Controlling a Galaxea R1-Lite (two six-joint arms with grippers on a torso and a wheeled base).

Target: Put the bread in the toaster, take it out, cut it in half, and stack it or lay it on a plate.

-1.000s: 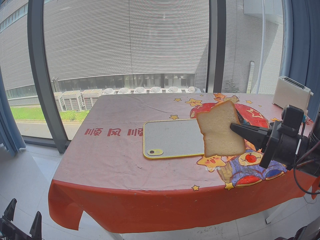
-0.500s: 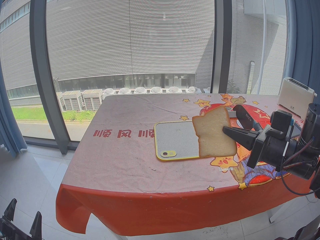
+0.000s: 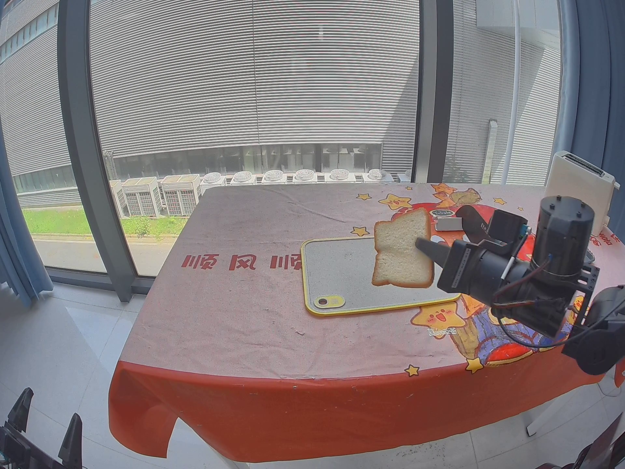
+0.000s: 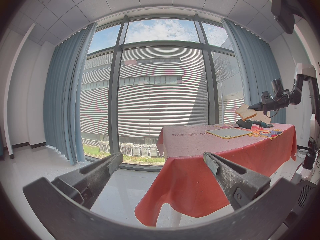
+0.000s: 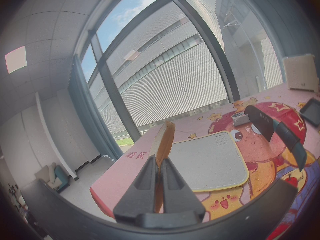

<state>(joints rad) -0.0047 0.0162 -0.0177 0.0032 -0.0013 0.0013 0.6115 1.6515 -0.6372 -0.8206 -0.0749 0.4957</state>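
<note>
A slice of white bread (image 3: 402, 249) hangs upright in the air over the right end of the grey, yellow-rimmed cutting board (image 3: 342, 271). My right gripper (image 3: 423, 250) is shut on the bread's right edge. From the right wrist the bread (image 5: 165, 141) stands edge-on between the shut fingers of the right gripper (image 5: 159, 170), with the cutting board (image 5: 208, 160) below and beyond it. The white toaster (image 3: 581, 180) stands at the table's far right corner. My left gripper (image 4: 163, 170) is open and empty, low and left of the table (image 3: 47, 415).
A knife with a dark blade cover and teal handle (image 5: 275, 129) lies on the red tablecloth (image 3: 260, 320) just right of the board. A dark flat object (image 5: 311, 110) lies near the toaster (image 5: 300, 72). Windows stand behind the table.
The head camera shifted early on. Since then my right gripper has carried the bread farther over the board and turned it more edge-on. The left gripper has not moved.
</note>
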